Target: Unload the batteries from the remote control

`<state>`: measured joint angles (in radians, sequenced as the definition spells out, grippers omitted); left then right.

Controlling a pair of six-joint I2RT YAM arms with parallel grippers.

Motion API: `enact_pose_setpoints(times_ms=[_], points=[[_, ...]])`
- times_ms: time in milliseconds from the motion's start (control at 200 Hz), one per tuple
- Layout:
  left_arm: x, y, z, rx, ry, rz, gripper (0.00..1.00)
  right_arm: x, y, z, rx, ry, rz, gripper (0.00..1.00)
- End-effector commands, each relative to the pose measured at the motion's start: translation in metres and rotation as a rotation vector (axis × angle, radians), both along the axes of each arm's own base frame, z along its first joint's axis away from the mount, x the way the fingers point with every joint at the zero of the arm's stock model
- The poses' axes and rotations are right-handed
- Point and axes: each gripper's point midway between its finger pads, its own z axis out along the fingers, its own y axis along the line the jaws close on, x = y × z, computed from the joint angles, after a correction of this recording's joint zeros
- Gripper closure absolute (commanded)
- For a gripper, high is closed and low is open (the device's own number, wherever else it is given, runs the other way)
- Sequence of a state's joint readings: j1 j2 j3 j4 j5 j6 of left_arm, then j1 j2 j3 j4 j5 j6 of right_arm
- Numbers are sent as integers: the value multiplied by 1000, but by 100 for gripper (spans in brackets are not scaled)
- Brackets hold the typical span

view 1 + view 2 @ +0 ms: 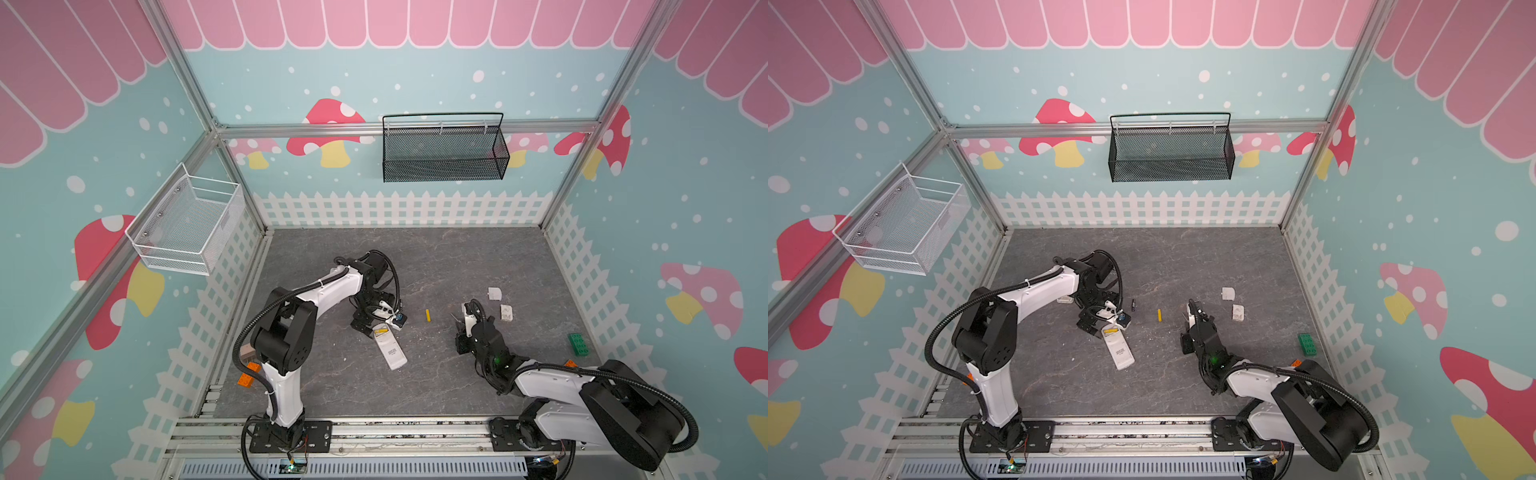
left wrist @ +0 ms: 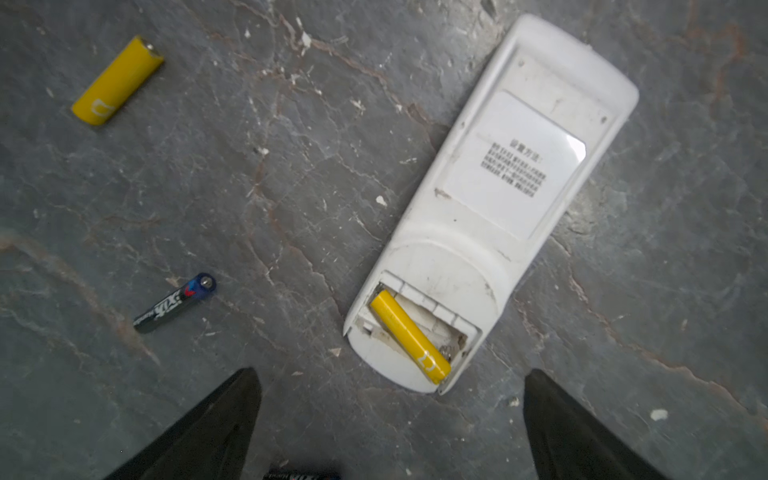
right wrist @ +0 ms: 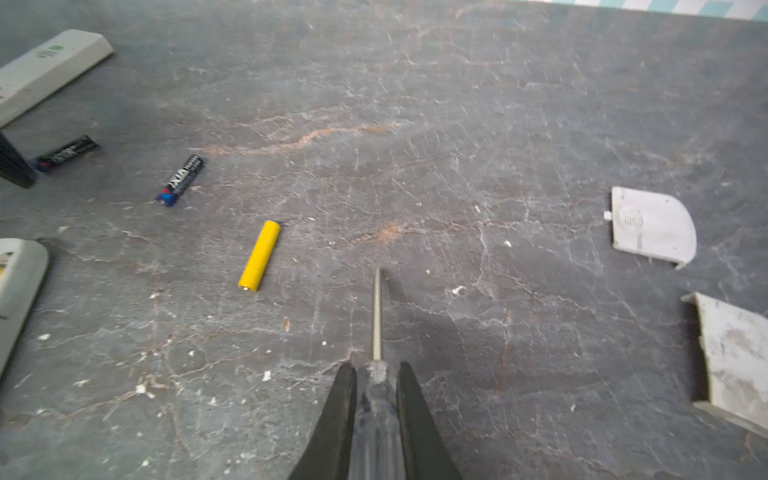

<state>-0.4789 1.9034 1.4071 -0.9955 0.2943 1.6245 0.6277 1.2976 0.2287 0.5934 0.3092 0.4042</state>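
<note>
In the left wrist view the second black battery [image 2: 301,474] is cut off by the edge of the picture. Only its end shows, between the two fingers [image 2: 208,428] of the left gripper [image 2: 392,371]. These fingers stand wide apart above the open end of the remote [image 2: 498,199] and hold nothing.

The remote lies with its back up. The inner yellow battery [image 2: 409,336] sits slanted in the open compartment, and the rest of the compartment is hard to make out. In both top views this battery is only a small yellow mark.

The loose yellow battery [image 2: 116,81] and the black battery [image 2: 174,303] lie on the table [image 2: 291,166] beside the remote, not touching it.

Only the right wrist view shows clearly that the right gripper [image 3: 376,365] is pressed on the handle of the screwdriver [image 3: 377,316], well apart from the remote. Two white covers [image 3: 652,224] lie farther from the remote, and a green brick [image 1: 579,345] lies farther still.
</note>
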Motion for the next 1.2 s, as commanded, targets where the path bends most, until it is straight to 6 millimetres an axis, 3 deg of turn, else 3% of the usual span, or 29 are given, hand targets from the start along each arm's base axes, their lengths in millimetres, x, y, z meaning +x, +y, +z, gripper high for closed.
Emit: enact_pose_setpoints(times_ms=[0, 235, 370, 455, 605, 720, 851, 901, 961, 1196], points=[[8, 1, 23, -63, -43, 99, 1, 11, 2, 2, 68, -9, -56, 85], [20, 2, 44, -127, -65, 369, 1, 13, 6, -19, 44, 42, -52, 76], [15, 0, 61, -197, -32, 491, 1, 13, 8, -26, 43, 63, -47, 73], [10, 3, 62, -212, -23, 523, 1, 13, 9, -29, 25, 69, -35, 72], [16, 11, 58, -204, -77, 571, 1, 15, 19, -8, 29, 53, 15, 65], [28, 10, 67, -260, -99, 653, 1, 14, 31, 13, -18, 41, 73, 57], [35, 9, 71, -287, -119, 695, 1, -2, 60, 31, -69, 42, 153, 44], [38, 10, 71, -298, -134, 718, 1, -12, 76, 30, -65, 54, 199, 30], [45, 20, 72, -309, -142, 762, 1, -24, 95, 25, -77, 81, 253, 25], [75, 42, 92, -406, -192, 959, 1, -71, 169, 14, -127, 123, 466, 21]])
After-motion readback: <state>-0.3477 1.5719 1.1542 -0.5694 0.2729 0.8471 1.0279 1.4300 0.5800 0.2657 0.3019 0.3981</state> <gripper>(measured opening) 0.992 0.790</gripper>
